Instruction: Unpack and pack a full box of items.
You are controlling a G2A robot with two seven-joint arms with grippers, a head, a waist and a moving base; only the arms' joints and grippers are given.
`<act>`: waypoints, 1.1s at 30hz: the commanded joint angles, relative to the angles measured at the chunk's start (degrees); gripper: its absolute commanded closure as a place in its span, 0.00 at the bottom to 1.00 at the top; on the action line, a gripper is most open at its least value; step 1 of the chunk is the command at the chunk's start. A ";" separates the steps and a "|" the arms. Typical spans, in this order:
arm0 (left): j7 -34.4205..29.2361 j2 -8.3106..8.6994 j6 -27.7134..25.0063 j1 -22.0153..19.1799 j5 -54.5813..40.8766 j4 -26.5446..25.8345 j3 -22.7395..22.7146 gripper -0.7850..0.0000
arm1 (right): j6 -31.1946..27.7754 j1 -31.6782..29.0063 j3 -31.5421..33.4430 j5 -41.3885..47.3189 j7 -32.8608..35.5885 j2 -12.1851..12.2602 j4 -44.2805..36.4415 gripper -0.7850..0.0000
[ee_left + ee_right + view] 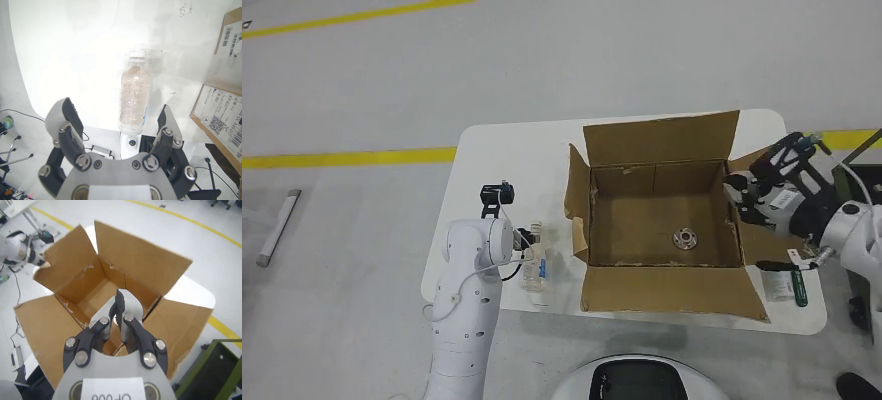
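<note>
The bottle [134, 100] is laid near the front edge of the table [502, 160]. The left claw [116, 105], opened wide, is held nearer, at its base, along its long axis; the right claw [118, 302] is closed.

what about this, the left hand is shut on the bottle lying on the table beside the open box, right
No: the left wrist view shows the left hand open, not shut on the bottle. The bottle does lie on the table beside the open box.
</note>
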 commanded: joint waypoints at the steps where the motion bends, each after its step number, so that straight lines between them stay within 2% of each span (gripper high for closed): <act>1: 0.00 0.00 0.00 0.00 0.00 0.00 0.00 0.00 | -0.53 0.41 -3.86 -4.65 1.19 0.15 2.18 1.00; 12: 0.00 0.00 0.00 0.00 0.00 0.00 0.00 0.00 | -0.53 0.41 -3.86 -4.65 1.19 0.15 2.18 1.00; 16: 0.00 0.00 0.00 0.00 0.00 0.00 0.00 0.00 | -3.50 -0.20 -6.43 -8.45 0.89 0.49 -0.68 1.00; 18: 0.00 0.00 0.00 0.00 0.00 0.00 0.00 0.00 | -3.48 0.43 -9.77 -15.29 2.43 0.65 -1.65 1.00; 23: 0.00 0.00 0.00 0.00 0.00 0.00 0.00 0.00 | 2.90 5.90 -21.91 -29.50 8.93 0.09 3.04 1.00; 25: 0.00 0.00 0.00 0.00 0.00 0.00 0.00 0.00 | 5.39 9.16 -26.22 -30.87 12.31 -0.46 6.16 1.00; 29: 0.00 0.00 0.00 0.00 0.00 0.00 0.00 0.00 | 9.65 15.38 -29.81 -29.07 17.86 -1.43 13.30 1.00; 31: 0.00 0.00 0.00 0.00 0.00 0.00 0.00 0.00 | 9.59 17.05 -30.65 -28.04 17.86 -1.57 16.40 0.81; 33: 0.00 0.00 0.00 0.00 0.00 0.00 0.00 0.00 | 9.68 17.94 -31.01 -27.81 17.86 -1.52 18.93 0.78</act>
